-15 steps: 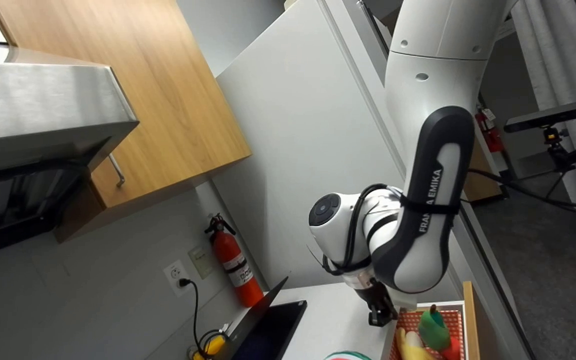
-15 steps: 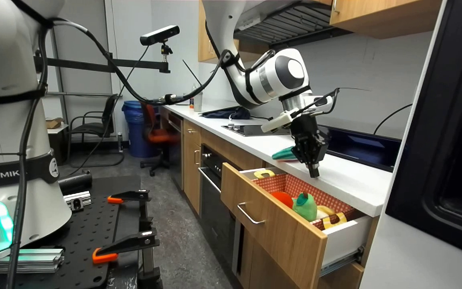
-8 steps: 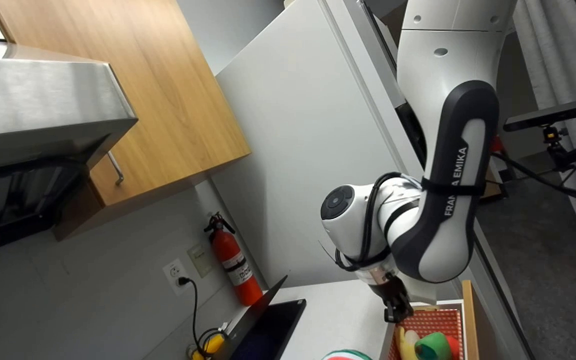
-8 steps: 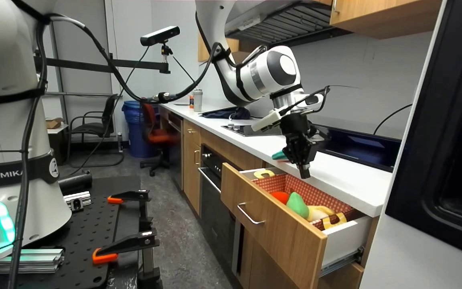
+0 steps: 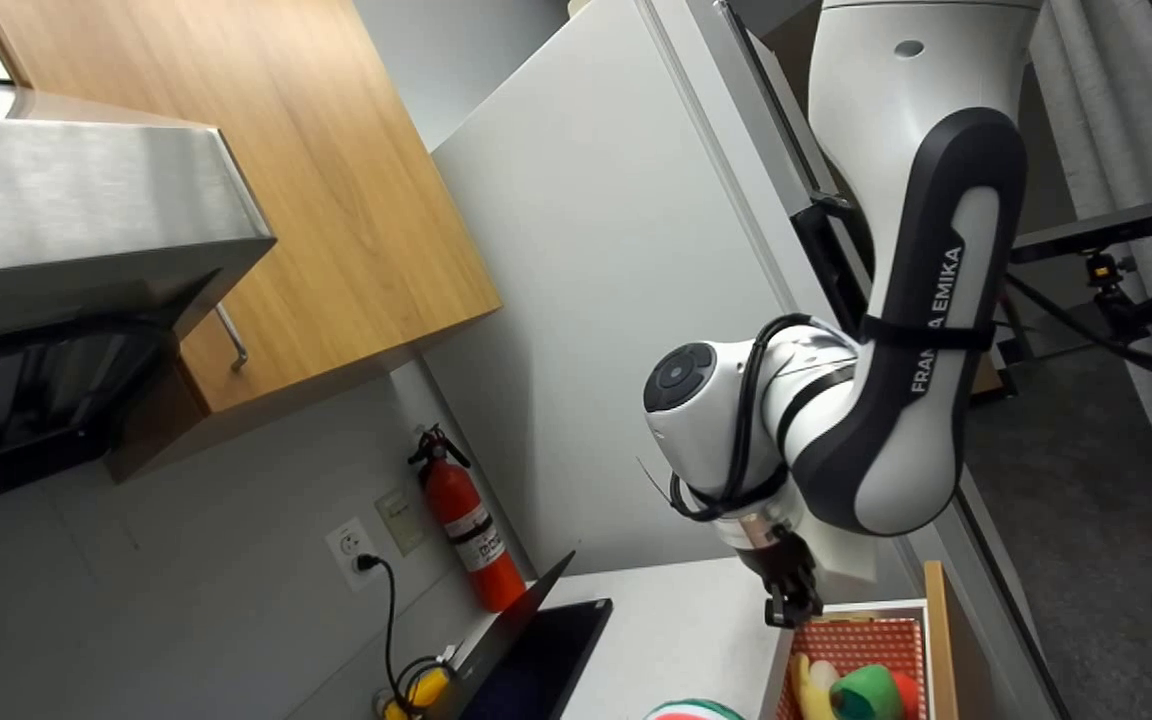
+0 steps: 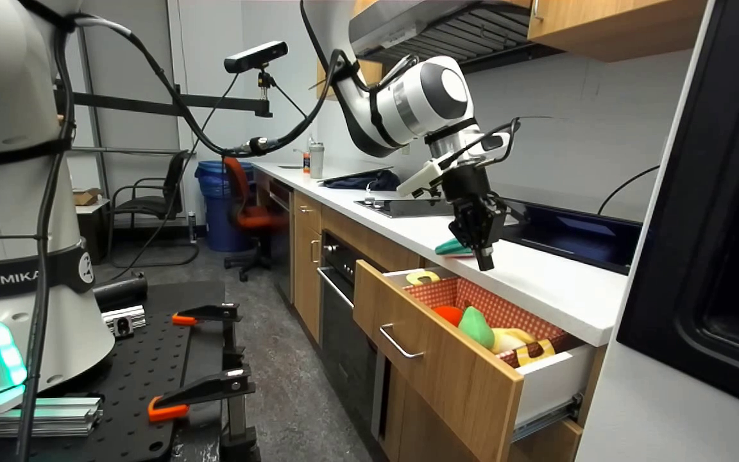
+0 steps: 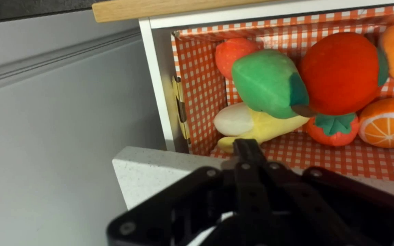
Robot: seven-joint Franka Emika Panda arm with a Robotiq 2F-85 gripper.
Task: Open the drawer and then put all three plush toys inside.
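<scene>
Wood-fronted drawer (image 6: 459,372) pulled out in both exterior views, red-checked liner (image 7: 200,89) inside. Green plush (image 7: 265,82), yellow plush (image 7: 272,128) and large red plush (image 7: 340,73) all in it; wrist view has the green overlapping the yellow, close against the large red. Also in there: orange-slice plush (image 7: 388,124), leafy red plush (image 7: 335,138). My gripper (image 7: 247,144): fingers closed together, over the counter (image 6: 549,276) edge beside the drawer, above and apart from the toys. Green-and-red item (image 6: 453,248) on the counter, can't tell what.
</scene>
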